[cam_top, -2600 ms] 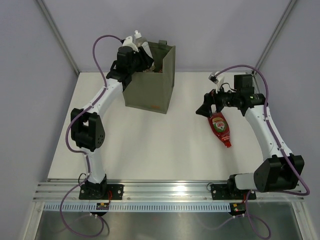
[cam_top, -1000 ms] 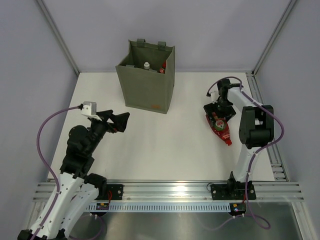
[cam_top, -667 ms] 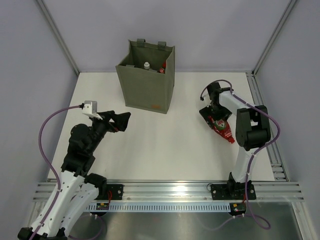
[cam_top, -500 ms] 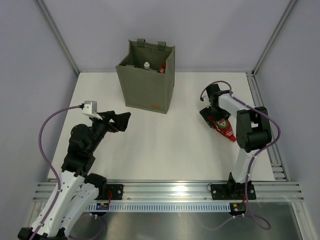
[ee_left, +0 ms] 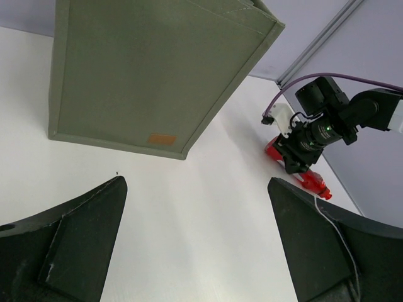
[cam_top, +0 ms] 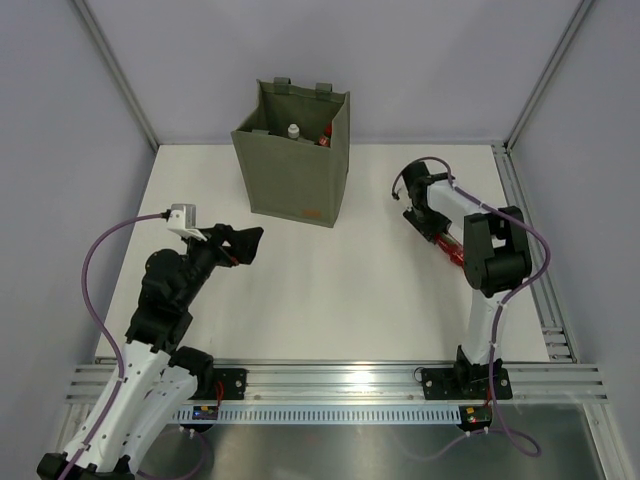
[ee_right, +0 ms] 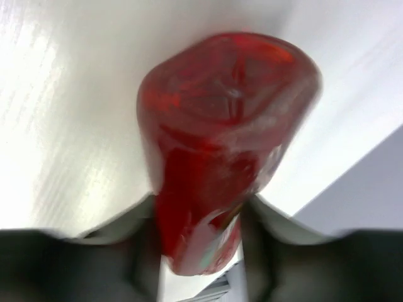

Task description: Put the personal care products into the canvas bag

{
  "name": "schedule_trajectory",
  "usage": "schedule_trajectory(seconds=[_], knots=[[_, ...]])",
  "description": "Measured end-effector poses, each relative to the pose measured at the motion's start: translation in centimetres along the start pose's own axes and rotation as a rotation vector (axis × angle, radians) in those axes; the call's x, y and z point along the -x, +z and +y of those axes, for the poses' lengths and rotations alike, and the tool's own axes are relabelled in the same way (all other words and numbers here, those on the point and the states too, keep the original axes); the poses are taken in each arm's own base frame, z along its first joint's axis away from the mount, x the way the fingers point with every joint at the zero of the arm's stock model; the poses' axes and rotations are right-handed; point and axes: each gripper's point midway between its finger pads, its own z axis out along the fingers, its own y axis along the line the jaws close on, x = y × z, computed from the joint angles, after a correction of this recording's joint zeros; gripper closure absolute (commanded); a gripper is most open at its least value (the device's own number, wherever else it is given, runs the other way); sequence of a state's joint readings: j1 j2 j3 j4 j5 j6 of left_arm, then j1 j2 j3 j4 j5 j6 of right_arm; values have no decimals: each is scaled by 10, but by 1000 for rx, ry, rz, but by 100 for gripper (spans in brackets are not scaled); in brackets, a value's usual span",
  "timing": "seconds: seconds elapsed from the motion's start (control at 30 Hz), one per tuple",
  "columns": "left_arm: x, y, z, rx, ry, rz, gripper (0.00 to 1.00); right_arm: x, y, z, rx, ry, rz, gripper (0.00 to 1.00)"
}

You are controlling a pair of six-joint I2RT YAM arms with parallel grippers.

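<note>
The olive canvas bag (cam_top: 297, 165) stands upright at the back of the table, with a white bottle (cam_top: 293, 130) and a red-capped one (cam_top: 325, 133) showing in its open top. On the right a red bottle (cam_top: 453, 250) lies on the table. My right gripper (cam_top: 437, 228) is down over it and shut on it. The right wrist view shows the red bottle (ee_right: 220, 138) squeezed between both fingers (ee_right: 119, 251). My left gripper (cam_top: 242, 243) hangs open and empty above the left of the table, facing the canvas bag (ee_left: 151, 69) and the red bottle (ee_left: 310, 181).
The bag carries a small orange label (ee_left: 162, 139) low on its front. Metal frame posts rise at the back corners, and a rail (cam_top: 340, 380) runs along the near edge by the arm bases. Grey walls close in the white table (cam_top: 340, 290).
My right gripper has turned over the red bottle and closed on it, now covering most of it. The left arm has moved back from the bag, jaws wide.
</note>
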State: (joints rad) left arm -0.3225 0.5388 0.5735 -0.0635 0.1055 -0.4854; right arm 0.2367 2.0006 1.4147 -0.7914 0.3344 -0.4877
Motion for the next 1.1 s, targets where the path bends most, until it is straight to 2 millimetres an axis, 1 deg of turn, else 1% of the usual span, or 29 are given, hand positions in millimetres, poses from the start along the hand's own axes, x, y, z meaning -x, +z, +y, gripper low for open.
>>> schedule_trajectory(seconds=[0.03,0.07,0.13,0.17,0.23,0.33,0.4,0.43,0.47,0.5,0.57,0.63,0.67,0.7,0.87,1.0,1.1], knots=[[0,0,0,-1,-2,-1,1,2,-4,-5,-6,0,-2,77],[1,0,-1,-3,-5,-3,1,7,-8,-11,0,21,-21,79],[1,0,-1,-3,-6,-4,1,14,-11,-17,47,67,-61,82],[1,0,-1,-3,-6,-4,1,15,-12,-18,87,96,-79,86],[1,0,-1,-4,-9,-6,1,15,-14,-21,197,170,-109,90],[2,-1,-2,-7,-12,-9,1,12,-13,-29,399,318,-160,91],[3,-1,-3,-12,-16,-10,1,9,-10,-36,498,408,-188,92],[2,-1,-4,-13,-17,-9,1,8,-10,-38,536,440,-201,95],[3,-1,-4,-16,-19,-8,1,7,-10,-38,561,460,-208,100],[3,-1,-5,-20,-19,-9,1,6,-10,-37,589,474,-213,100],[2,0,-6,-26,-20,-6,1,8,-14,-27,658,494,-213,100],[2,0,-7,-30,-24,-3,1,13,-19,-15,738,505,-220,100],[2,0,-7,-32,-27,-2,1,17,-24,-4,811,518,-223,100],[2,0,-7,-32,-30,-2,1,17,-24,-2,825,520,-223,100],[1,-2,-9,-43,-44,-13,1,29,-35,21,1022,553,-258,100],[-4,-3,-8,-52,-60,-19,1,38,-53,39,1200,589,-311,100],[-8,-3,-7,-54,-72,-14,1,45,-68,44,1304,610,-353,100]])
